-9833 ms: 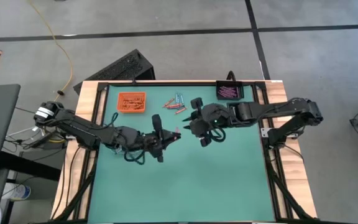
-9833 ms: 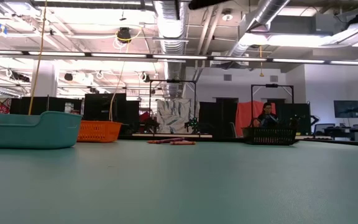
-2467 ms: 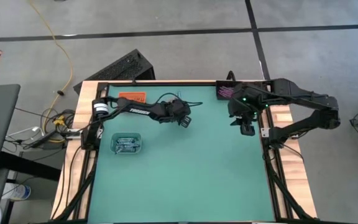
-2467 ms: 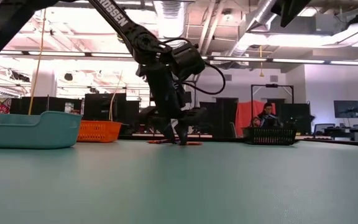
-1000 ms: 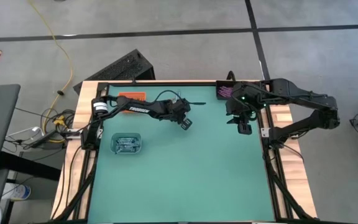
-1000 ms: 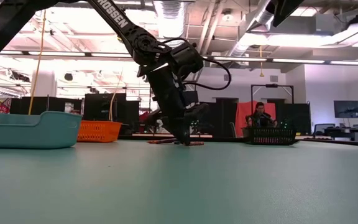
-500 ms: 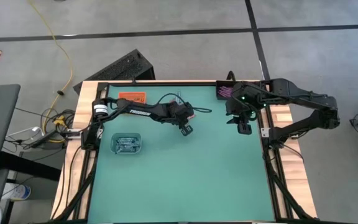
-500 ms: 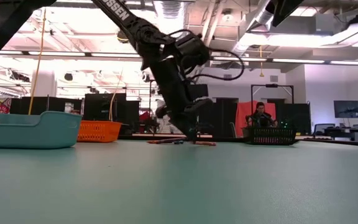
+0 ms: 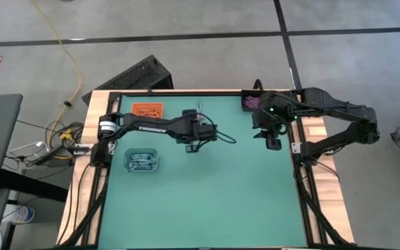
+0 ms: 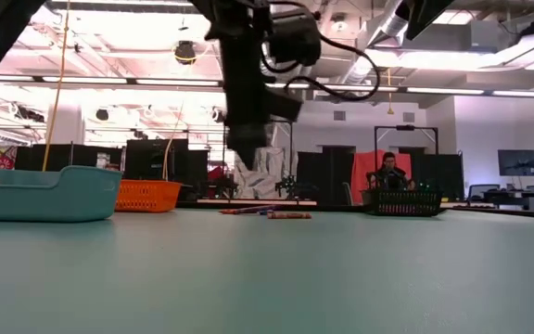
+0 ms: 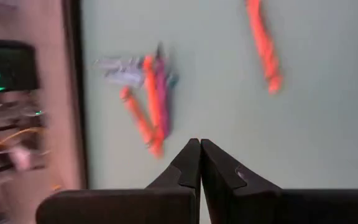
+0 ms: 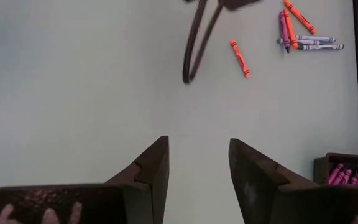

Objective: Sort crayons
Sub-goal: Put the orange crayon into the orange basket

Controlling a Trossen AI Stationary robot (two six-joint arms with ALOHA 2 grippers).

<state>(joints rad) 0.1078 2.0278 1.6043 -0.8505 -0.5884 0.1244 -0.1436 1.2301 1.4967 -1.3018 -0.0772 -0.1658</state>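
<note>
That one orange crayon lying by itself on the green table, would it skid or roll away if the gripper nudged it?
The lone orange crayon is a thin round stick lying flat on the smooth green table, so a sideways nudge would probably roll it. It looks tiny and light beside the right gripper, so it would likely also skid. It is probably stiff but could snap.

Glowing brightly from ceiling strip lights (image 10: 248, 85) in the low view; blurring heavily across the left wrist view; casting only soft shadows overhead.

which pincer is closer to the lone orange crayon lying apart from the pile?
Left. The left pincer hangs shut just beside the lone orange crayon, above the table. The right pincer is open, farther off near the black tray.
</note>
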